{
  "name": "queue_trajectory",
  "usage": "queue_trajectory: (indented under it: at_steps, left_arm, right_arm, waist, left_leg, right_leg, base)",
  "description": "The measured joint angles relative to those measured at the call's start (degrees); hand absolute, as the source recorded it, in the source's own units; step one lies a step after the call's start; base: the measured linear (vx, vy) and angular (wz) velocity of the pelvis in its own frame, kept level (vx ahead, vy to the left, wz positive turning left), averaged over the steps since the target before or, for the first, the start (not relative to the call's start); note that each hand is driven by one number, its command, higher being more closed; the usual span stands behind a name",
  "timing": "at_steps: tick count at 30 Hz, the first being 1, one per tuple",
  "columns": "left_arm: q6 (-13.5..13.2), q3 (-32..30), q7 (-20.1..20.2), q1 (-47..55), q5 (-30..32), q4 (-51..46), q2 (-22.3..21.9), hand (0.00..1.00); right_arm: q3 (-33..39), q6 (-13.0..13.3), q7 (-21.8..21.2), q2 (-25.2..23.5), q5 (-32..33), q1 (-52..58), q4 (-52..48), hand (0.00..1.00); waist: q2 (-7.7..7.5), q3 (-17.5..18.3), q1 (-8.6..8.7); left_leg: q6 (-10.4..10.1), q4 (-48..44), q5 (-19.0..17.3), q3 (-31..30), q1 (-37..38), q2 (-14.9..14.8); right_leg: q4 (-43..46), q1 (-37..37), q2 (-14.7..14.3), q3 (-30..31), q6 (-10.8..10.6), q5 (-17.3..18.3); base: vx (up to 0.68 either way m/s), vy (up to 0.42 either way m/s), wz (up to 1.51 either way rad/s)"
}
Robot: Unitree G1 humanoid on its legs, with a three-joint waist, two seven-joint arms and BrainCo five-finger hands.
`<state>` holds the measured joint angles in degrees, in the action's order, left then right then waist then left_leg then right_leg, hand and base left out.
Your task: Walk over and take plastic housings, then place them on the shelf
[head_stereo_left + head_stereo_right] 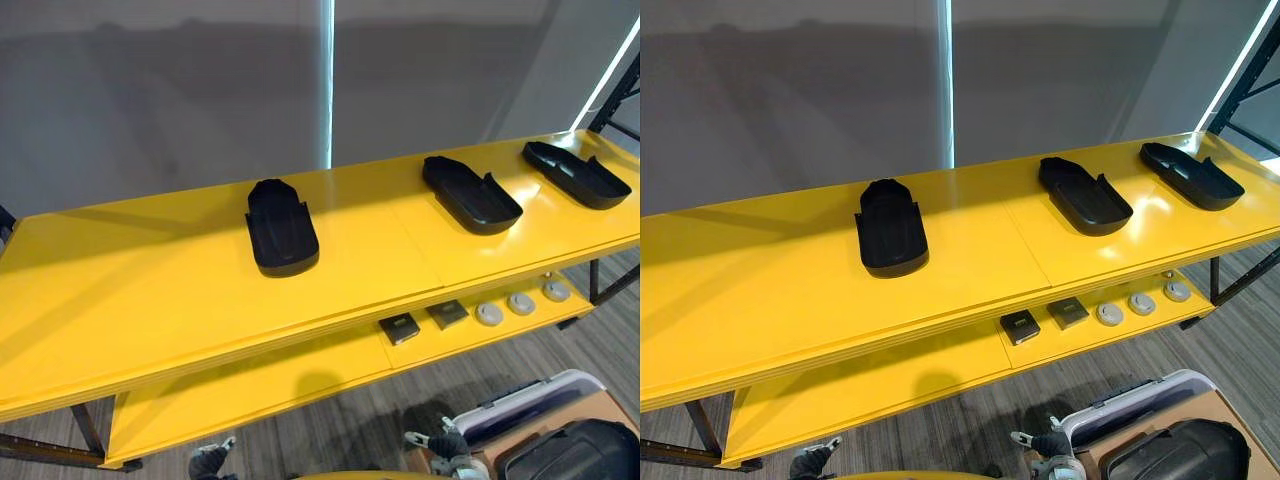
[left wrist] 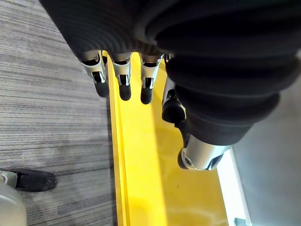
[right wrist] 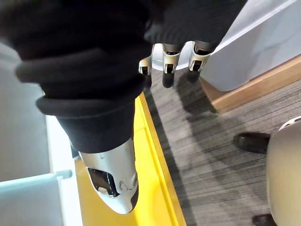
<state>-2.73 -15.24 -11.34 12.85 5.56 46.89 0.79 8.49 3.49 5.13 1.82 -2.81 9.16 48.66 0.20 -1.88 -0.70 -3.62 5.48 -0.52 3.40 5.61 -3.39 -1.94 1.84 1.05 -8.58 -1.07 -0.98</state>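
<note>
Three black plastic housings lie apart on the top board of a yellow shelf (image 1: pixel 150 280): one near the middle (image 1: pixel 282 228), one further right (image 1: pixel 470 194), one at the far right end (image 1: pixel 576 173). Another black housing (image 1: pixel 575 452) sits in a box at the lower right. My left hand (image 2: pixel 123 77) hangs by the shelf's front edge with relaxed fingers, holding nothing. Beside the same yellow edge, my right hand (image 3: pixel 170 61) is just as empty, its fingers straight, pointing at the floor.
The lower yellow board (image 1: pixel 250 390) carries two small dark boxes (image 1: pixel 399 328) and three grey round discs (image 1: pixel 489 314) towards the right. A pale bin (image 1: pixel 520 400) and a brown box stand on the grey carpet at the lower right. A grey wall runs behind the shelf.
</note>
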Motion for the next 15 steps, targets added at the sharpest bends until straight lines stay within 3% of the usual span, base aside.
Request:
queue_trajectory:
  at_steps: [4,10,13,15]
  left_arm:
    - [0.0,1.7,-0.1,-0.5,1.0,0.0,0.1,0.0]
    - [0.0,3.2,-0.2,-2.1,1.9,-0.2,-0.2,0.0]
    - [0.0,3.7,-0.4,-3.2,1.9,-0.8,-0.6,0.0]
    - [0.0,3.8,-0.4,-4.2,1.8,-2.0,-1.1,0.0]
  right_arm:
    - [0.0,0.0,0.2,0.3,0.1,-0.4,0.0,0.0]
    - [0.0,0.2,1.4,0.6,0.5,-1.7,-1.2,0.0]
    - [0.0,0.2,1.4,0.7,0.5,-3.6,-1.5,0.0]
    - [0.0,0.2,1.5,0.2,0.4,-4.1,-4.8,0.0]
  waist:
    - [-0.01,-0.5,0.07]
    - [0.53,-2.9,-0.03]
    - [0.53,-3.1,-0.1]
    - [0.01,-4.4,-0.09]
  left_leg:
    - [-0.1,-0.1,-0.3,0.4,0.2,-0.1]
    - [0.0,-11.9,-6.8,1.4,-3.9,-0.5]
    - [0.3,-14.3,-8.7,-1.7,-6.0,0.2]
    - [0.9,-16.4,-10.1,1.2,-6.0,0.3]
  right_leg:
    - [-0.1,0.0,-0.2,0.7,0.0,0.0]
    - [2.4,-1.8,-0.4,3.8,-0.1,0.7]
    - [5.0,-5.6,-0.9,7.8,-0.3,0.7]
    - [7.2,-7.3,-1.1,11.3,-0.7,0.4]
  base:
    - [0.02,-0.004,-0.08]
    - [0.0,0.016,-0.25]
    - [-0.01,0.026,-0.62]
    - [-0.04,0.066,-0.94]
